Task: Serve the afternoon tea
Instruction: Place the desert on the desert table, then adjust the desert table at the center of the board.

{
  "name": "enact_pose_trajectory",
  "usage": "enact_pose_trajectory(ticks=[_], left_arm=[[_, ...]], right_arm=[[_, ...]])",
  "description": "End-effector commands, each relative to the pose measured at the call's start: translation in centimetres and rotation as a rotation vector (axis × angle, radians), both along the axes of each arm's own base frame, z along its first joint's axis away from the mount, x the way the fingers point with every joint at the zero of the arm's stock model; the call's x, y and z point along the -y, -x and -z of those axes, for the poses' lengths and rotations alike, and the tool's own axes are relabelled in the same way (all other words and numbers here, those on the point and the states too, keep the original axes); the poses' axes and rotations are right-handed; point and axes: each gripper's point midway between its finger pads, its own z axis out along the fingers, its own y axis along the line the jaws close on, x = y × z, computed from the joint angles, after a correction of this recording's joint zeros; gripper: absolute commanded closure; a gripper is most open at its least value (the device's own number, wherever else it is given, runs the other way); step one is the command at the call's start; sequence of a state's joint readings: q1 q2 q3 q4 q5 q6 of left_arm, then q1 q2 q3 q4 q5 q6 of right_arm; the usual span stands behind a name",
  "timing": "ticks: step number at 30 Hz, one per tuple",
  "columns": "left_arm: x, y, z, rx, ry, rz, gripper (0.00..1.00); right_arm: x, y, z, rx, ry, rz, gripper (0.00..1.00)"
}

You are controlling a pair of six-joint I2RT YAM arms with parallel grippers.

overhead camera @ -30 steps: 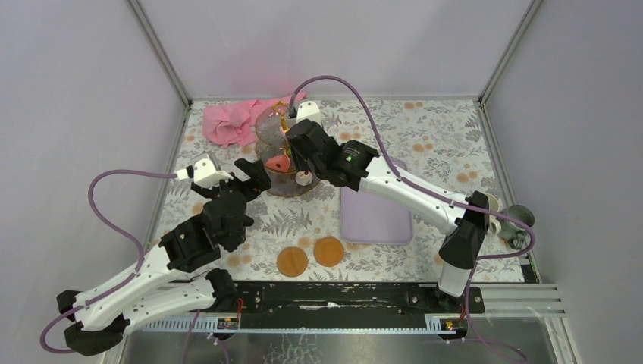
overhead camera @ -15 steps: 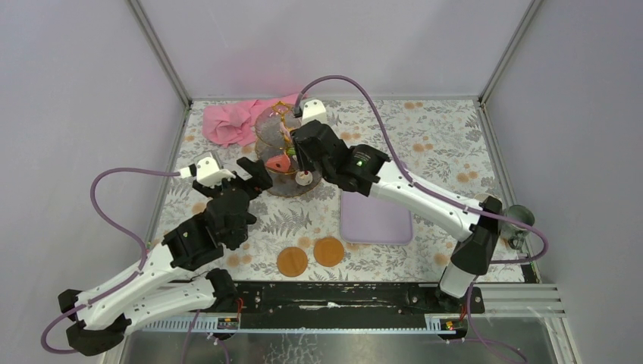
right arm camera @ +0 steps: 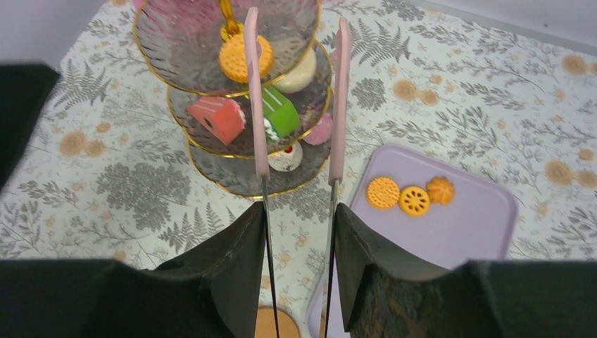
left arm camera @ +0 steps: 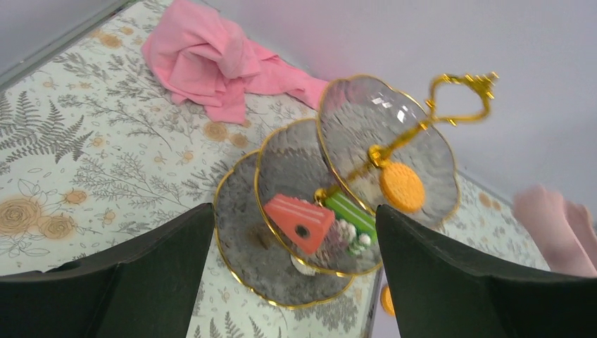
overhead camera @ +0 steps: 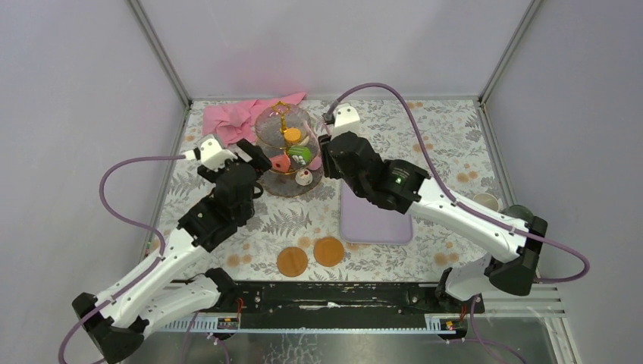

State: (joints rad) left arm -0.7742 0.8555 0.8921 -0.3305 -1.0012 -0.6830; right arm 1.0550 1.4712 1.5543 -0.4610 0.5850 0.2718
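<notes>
The three-tier glass stand (overhead camera: 282,189) with a gold stem stands at the back centre. Its top tier carries an orange biscuit (overhead camera: 292,135). Below sit a green cake (overhead camera: 300,154), a coral cake slice (overhead camera: 280,163) and a cupcake (overhead camera: 303,177). My left gripper (overhead camera: 241,161) hangs open just left of the stand (left arm camera: 239,260), its jaws wide apart and empty. My right gripper (overhead camera: 327,152), right of the stand (right arm camera: 225,176), is shut on the pink tongs (right arm camera: 251,91). The tong tips are spread over the tiers with nothing between them. A cream mug (overhead camera: 485,201) and a grey-green mug (overhead camera: 518,214) stand at the right edge.
The lilac tray (overhead camera: 375,220) lies right of the stand and holds three orange biscuits (right arm camera: 413,199). Two flat orange discs (overhead camera: 309,256) lie near the front edge. A pink cloth (overhead camera: 235,121) is bunched behind the stand at the back left.
My right gripper drew back with the tongs from over the stand to its right side, uncovering the green cake. My left gripper moved forward to the stand's left side.
</notes>
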Motion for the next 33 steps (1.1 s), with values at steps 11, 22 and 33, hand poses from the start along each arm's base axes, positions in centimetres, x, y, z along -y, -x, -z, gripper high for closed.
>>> enact_pose_trajectory(ticks=[11,22,33], left_arm=[[-2.3,-8.0,-1.9,0.078,0.375,0.033,0.14],[-2.7,-10.6,0.5,0.027,0.443,0.073,0.26],[-1.8,-12.3,1.9,0.007,0.458,0.133,0.31]], right_arm=[[5.4,1.5,-0.7,0.071,-0.029,0.092,0.56],[6.4,1.8,0.7,0.059,-0.016,0.112,0.56],[8.4,1.9,4.6,0.006,0.014,0.179,0.57]])
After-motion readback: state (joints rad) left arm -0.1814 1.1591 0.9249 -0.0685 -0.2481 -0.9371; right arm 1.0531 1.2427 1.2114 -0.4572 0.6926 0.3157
